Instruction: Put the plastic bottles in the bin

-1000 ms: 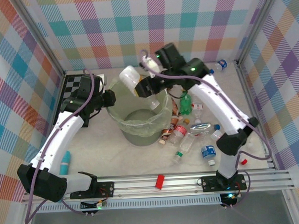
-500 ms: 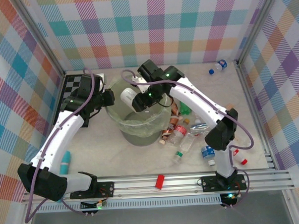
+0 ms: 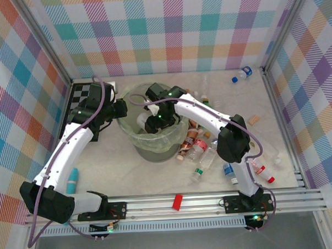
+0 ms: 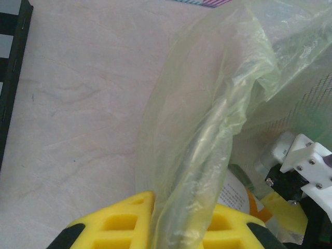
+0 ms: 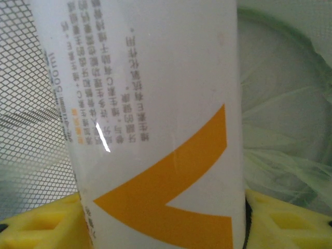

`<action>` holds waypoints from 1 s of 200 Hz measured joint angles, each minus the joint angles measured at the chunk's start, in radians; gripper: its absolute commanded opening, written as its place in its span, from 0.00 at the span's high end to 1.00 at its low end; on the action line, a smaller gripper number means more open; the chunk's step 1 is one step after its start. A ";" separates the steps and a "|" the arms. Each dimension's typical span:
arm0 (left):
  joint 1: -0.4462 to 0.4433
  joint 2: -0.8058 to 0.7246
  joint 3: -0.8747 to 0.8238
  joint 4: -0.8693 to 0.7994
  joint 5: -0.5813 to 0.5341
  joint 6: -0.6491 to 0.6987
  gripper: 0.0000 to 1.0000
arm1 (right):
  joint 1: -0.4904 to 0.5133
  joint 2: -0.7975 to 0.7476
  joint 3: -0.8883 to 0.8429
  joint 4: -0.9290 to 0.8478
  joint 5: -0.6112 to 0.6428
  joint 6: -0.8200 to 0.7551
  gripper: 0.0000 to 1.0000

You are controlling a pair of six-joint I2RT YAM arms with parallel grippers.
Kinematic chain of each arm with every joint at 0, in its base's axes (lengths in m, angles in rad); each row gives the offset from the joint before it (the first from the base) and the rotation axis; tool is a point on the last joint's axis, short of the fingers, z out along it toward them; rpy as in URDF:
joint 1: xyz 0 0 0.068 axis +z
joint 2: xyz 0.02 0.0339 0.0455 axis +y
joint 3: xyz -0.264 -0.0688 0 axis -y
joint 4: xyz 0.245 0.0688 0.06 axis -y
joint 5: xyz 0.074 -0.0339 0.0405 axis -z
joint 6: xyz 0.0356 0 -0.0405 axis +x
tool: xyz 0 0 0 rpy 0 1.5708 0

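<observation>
The bin [image 3: 129,136] stands mid-table, pale green with a thin liner [image 4: 207,129]. My left gripper [image 3: 120,109] is shut on its left rim and liner, which are pinched between the yellow fingers [image 4: 119,220]. My right gripper [image 3: 154,121] reaches down inside the bin. A white bottle with an orange mark [image 5: 155,104] stands between its fingers [image 5: 280,223], with a dark sliver beside the right one. That bottle [image 4: 236,194] also shows through the liner. Several plastic bottles [image 3: 203,150] lie right of the bin, and one [image 3: 242,74] at the back right.
A chessboard [image 3: 83,99] lies at the back left behind the left arm. A red block [image 3: 177,202] sits on the front rail and a teal object [image 3: 73,180] near the left arm's base. One red-capped bottle lies at the right.
My right arm has swung left and down, carrying the white bottle from above the rim into the bin, and its jaws have widened. The left gripper has stayed on the rim.
</observation>
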 measured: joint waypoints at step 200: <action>0.000 0.015 0.014 0.000 -0.003 0.001 0.92 | -0.199 -0.499 0.126 -0.190 0.122 -0.040 0.13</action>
